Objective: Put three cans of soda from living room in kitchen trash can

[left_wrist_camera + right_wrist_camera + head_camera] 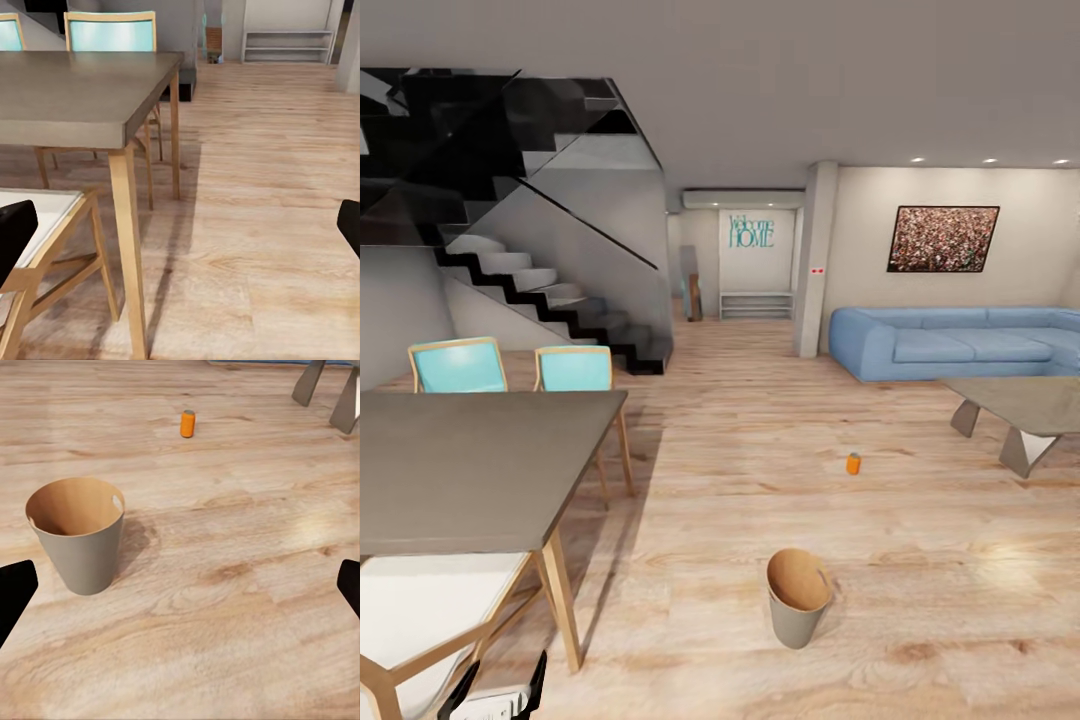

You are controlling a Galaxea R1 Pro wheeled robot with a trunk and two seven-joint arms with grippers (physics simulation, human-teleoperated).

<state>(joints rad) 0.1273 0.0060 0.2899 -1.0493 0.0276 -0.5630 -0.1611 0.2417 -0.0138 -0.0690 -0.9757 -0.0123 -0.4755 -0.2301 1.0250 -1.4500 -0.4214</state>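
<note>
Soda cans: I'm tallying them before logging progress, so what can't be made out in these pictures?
- Orange can: too small in the head view to read any label.
- Trash can: its near wall hides the bottom in the right wrist view.
- Low table: cut off by the head view's right edge.

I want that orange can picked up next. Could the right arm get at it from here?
Probably not yet. The orange can stands on open floor well beyond the trash can, far from the open right gripper. Nothing blocks it; the base likely must roll closer.
</note>
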